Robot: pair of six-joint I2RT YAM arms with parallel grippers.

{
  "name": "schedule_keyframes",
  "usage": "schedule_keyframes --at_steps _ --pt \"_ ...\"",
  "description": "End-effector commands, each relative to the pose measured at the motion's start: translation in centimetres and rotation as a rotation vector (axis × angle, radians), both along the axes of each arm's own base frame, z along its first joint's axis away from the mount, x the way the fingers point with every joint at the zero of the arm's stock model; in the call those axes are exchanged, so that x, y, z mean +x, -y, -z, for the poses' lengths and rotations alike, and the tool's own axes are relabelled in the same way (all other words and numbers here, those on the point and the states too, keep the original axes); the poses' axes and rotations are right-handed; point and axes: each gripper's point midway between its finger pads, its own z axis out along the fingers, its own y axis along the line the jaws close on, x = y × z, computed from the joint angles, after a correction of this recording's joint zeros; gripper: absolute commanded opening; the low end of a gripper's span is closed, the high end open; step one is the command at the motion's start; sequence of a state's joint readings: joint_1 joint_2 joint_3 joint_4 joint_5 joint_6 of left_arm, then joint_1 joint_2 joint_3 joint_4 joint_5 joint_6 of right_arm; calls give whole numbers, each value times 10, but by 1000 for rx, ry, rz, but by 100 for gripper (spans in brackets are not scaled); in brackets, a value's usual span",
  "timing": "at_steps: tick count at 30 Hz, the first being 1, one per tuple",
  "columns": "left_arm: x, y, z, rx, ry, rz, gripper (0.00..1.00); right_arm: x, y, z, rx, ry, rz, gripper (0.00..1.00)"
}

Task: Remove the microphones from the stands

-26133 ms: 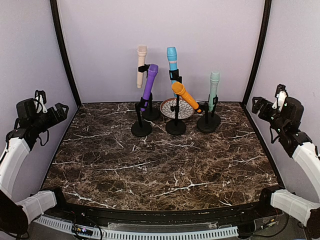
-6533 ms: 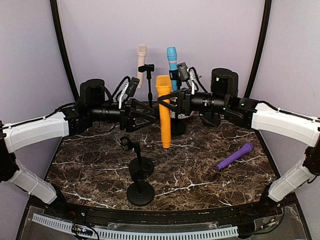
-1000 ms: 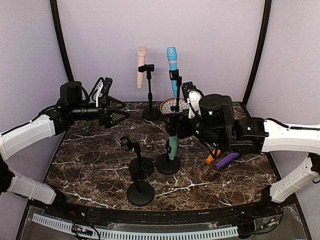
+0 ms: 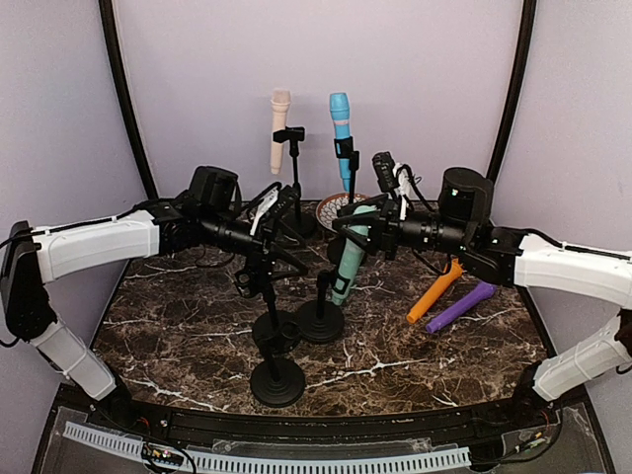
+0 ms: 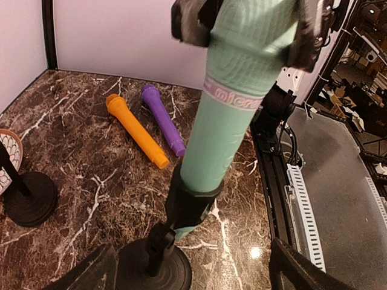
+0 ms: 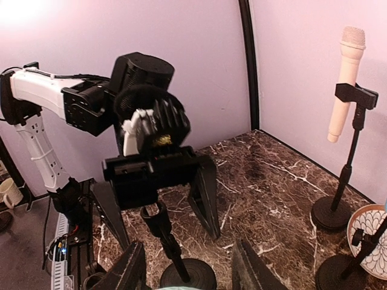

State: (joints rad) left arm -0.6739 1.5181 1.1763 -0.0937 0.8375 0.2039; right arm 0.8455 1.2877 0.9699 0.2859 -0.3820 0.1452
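From above, the right gripper [image 4: 360, 229] has just narrowed its jaws onto the mint microphone [image 4: 344, 272], still clipped in its stand [image 4: 321, 321], so lifting can start; the left wrist view shows the left gripper [image 5: 188, 261], jaws wide, beside that stand, seemingly touching nothing; the right wrist view hides the grip.

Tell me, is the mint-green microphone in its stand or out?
In. The mint-green microphone has its lower end in the stand's black clip; the right gripper clamps its head.

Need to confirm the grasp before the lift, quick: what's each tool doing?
Left tool: open, gripping nothing.
Right tool: closed on the mint mic.
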Motion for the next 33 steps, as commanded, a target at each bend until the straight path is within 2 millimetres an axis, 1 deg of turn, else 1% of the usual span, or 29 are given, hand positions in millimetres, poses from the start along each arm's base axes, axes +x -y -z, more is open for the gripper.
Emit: schedule_keyframes --at_steps 1,3,6,8,9,11,12,14,17,19,21,23,24,25,26,27,28,29,30,32,33 --pt "3 9 11 50 10 20 89 -27 -2 -72 215 151 -173 7" --pt "7 12 16 66 4 17 89 -28 -3 -74 220 152 -186 7" --pt "5 17 22 80 1 32 87 -27 -4 -76 223 156 -191 7" --pt "3 18 25 87 -5 43 81 -26 -3 -78 225 164 -190 7" --pt "1 19 27 90 -10 50 75 -25 -2 -79 226 168 -189 7" --pt "0 19 28 90 -12 56 69 -25 -1 -82 226 176 -185 7" --pt "0 19 28 90 -13 57 68 -25 0 -83 226 182 -184 7" --pt "-1 20 26 86 -13 63 69 -25 0 -86 224 191 -184 7" --pt "-3 22 27 86 -21 75 83 -26 1 -92 227 205 -189 7" --pt "-4 25 28 92 -19 80 87 -27 1 -96 230 213 -195 7" --pt "-5 28 28 97 -13 86 85 -27 0 -99 233 220 -201 7" --pt "-4 30 27 100 -9 87 76 -28 -1 -100 234 222 -209 6" --pt "-4 30 26 99 -5 86 69 -28 -1 -101 233 224 -211 6" --pt "-4 31 26 97 -3 87 66 -27 -1 -101 232 225 -209 6" --pt "-4 31 25 96 1 84 60 -26 -1 -101 225 229 -204 6" --pt "-3 31 25 97 3 83 57 -25 -1 -101 218 230 -202 6" --pt "-3 30 24 99 7 80 51 -24 -1 -101 211 234 -196 6" --pt "-3 30 24 100 7 79 48 -23 -2 -100 202 233 -193 6" --pt "-3 31 24 102 12 78 42 -22 -2 -99 195 233 -191 6" --pt "-4 31 23 106 16 79 37 -21 -2 -99 185 233 -188 6" --pt "-5 31 23 107 16 81 36 -20 -1 -99 181 232 -186 6"
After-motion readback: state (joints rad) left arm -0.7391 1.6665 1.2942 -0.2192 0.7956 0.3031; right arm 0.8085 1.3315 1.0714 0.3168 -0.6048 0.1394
